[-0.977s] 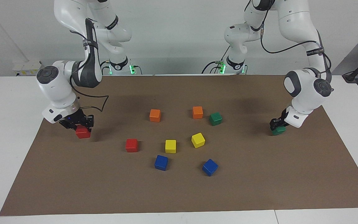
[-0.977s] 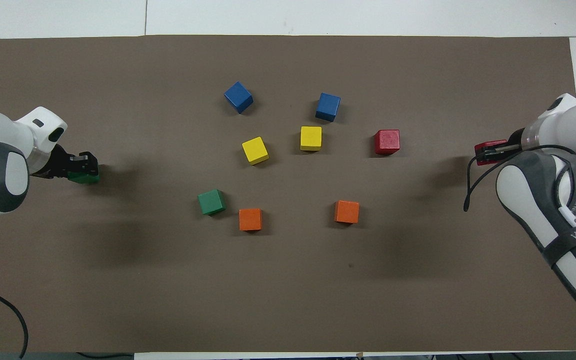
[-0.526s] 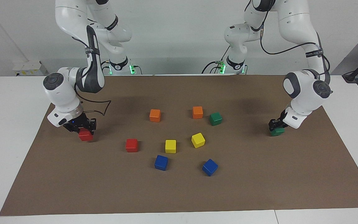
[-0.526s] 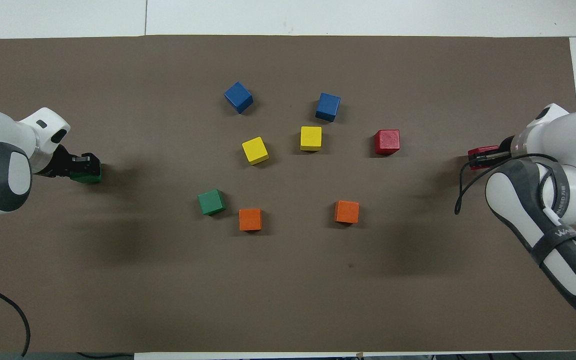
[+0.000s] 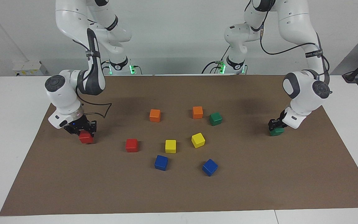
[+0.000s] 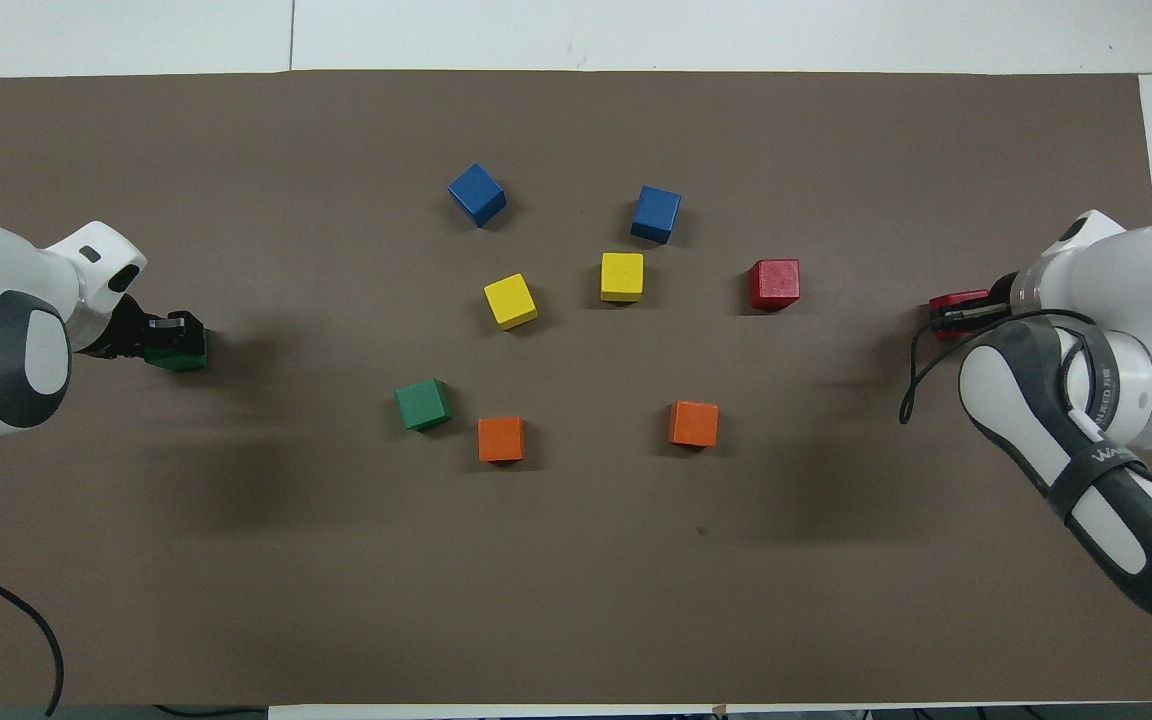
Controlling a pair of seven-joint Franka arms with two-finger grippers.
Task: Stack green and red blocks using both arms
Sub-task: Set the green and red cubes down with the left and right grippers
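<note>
So far nothing stacked. Left tool [image 5: 275, 125] clamps a green block [image 5: 277, 131], right tool [image 5: 81, 128] a red block [image 5: 86, 137], each low at its own tabletop [image 5: 259, 174] end; other red block [image 5: 131, 145] and green block [image 5: 215, 119] loose mid-tabletop.

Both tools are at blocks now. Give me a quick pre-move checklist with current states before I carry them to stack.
1. Left tool on a green block: ok.
2. Right tool on a red block: ok.
3. Held blocks lifted off the mat: cannot tell.
4. Free green block reachable: ok, but an orange block sits close beside it.
5. Free red block has clear space around: ok.
</note>
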